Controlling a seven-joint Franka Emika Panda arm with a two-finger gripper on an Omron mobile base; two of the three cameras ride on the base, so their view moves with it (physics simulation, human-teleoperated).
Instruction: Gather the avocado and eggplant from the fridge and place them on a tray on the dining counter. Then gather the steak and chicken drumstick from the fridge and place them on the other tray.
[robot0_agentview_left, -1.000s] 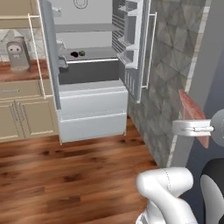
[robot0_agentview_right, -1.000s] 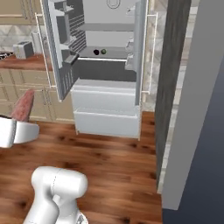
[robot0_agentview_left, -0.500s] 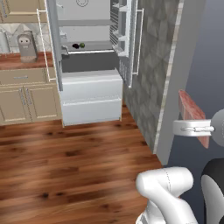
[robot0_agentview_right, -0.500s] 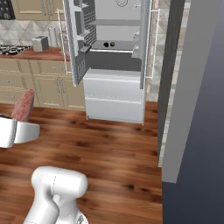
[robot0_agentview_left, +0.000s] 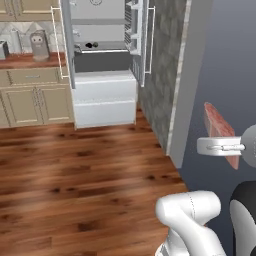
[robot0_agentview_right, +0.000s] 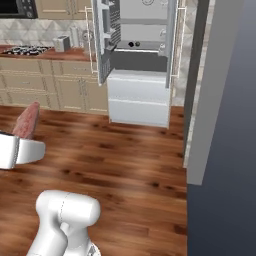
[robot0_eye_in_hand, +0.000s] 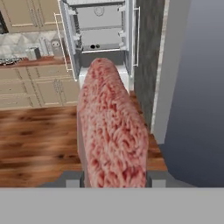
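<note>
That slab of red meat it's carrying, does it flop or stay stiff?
The steak looks stiff: it stands upright above the gripper without drooping. Being tall and narrow, it would probably topple if set down on edge.

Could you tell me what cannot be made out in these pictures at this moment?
- End effector fingertips: hand view, hidden behind the steak they hold.
- Steak's middle: left base view, covered by the white hand.
- Small dark items on the fridge shelf: too small to identify.
- Fridge top: cut off by the upper edge, right base view.
- Trays and dining counter: cannot be made out.
</note>
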